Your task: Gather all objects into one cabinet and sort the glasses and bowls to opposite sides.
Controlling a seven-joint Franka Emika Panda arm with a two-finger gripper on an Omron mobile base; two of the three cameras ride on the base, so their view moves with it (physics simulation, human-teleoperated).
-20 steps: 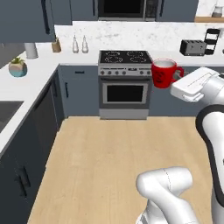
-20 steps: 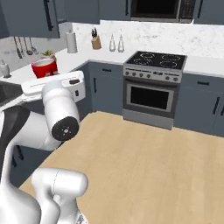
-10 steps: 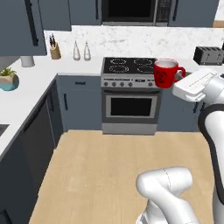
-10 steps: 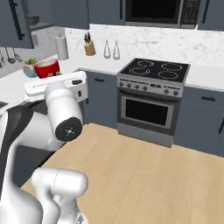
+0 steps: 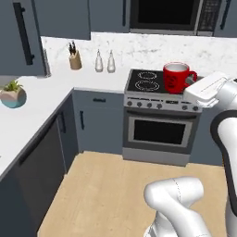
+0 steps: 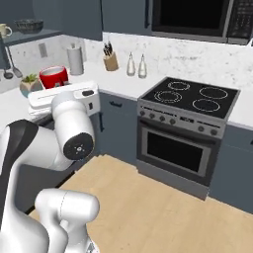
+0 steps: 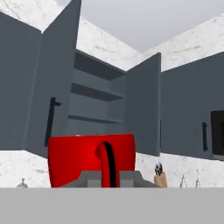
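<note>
Kitchen corner; stove [image 5: 162, 88] ahead, wall cabinet [image 7: 98, 105] standing open above the counter. The gripper [image 7: 107, 178] has its fingers clamped on the red mug [image 5: 178, 77], carried upright in the air. Judged rigid, light and glossy-slippery; handle [image 7: 106, 159] side suits the grip.

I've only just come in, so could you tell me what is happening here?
The robot arm is carrying a glossy red mug, gripped in its pincer. From the hand camera, a wall cabinet ahead has both doors open, its shelves looking bare. In the right base view, a cream mug and a dark bowl sit on another shelf at upper left.
</note>
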